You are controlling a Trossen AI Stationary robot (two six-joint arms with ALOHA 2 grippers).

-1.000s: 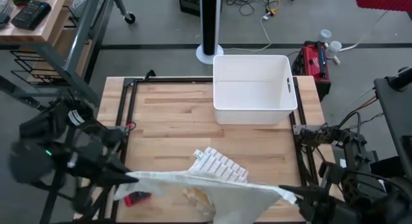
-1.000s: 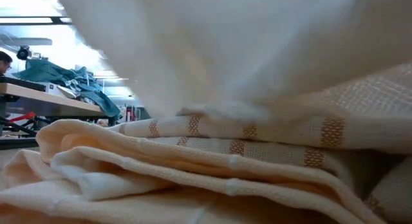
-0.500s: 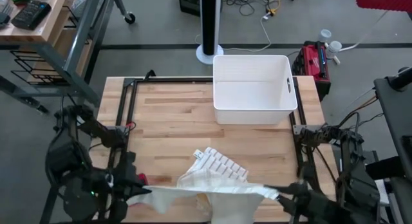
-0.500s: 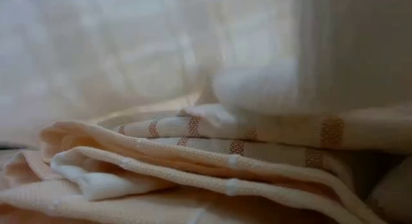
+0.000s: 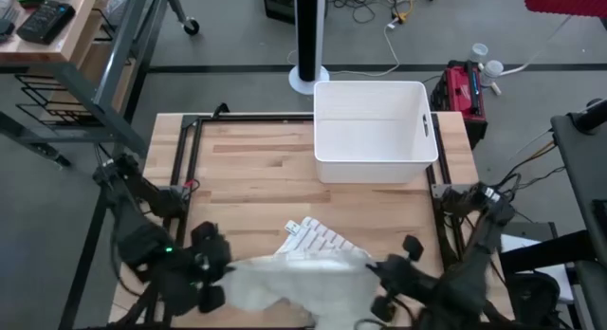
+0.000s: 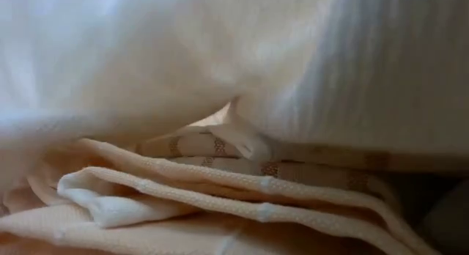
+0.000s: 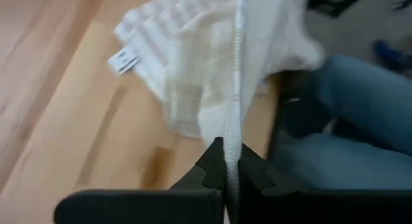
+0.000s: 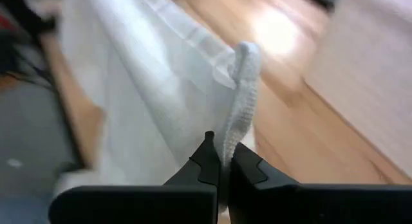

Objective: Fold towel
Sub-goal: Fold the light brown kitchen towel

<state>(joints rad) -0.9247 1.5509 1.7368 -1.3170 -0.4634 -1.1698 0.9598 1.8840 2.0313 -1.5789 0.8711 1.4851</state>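
A white towel (image 5: 303, 278) hangs in the air between my grippers near the table's front edge, partly over a pile of folded striped towels (image 5: 322, 240). In the low view the towel (image 6: 293, 72) hangs over that pile (image 6: 220, 204). My left gripper (image 5: 226, 273) is shut on the towel at its left end. My right gripper (image 5: 377, 271) is shut on it at its right end. Both show shut in their wrist views, left gripper (image 7: 232, 165) and right gripper (image 8: 221, 163). My left gripper pinches the towel's thick hemmed edge (image 7: 233, 143) between its two fingers, coming from the table's left and slanting down. The towel's hem runs from there through the air toward my right gripper, above the pile. My right gripper pinches the towel's rolled hem by a corner (image 8: 233, 137) between its two fingers, coming from the table's right and slanting down. The cloth beyond the fingers hangs loose and sags toward the table.
A white plastic bin (image 5: 375, 131) stands at the table's far side, right of the middle. Bare wood (image 5: 256, 178) lies between it and the towels. A black metal frame (image 5: 185, 159) edges the table's left and right sides.
Both grippers have come down toward the table and drawn toward each other, their wrists turning. The towel, stretched wide and high between them a second ago, has come down but is still held spread between them above the folded pile.
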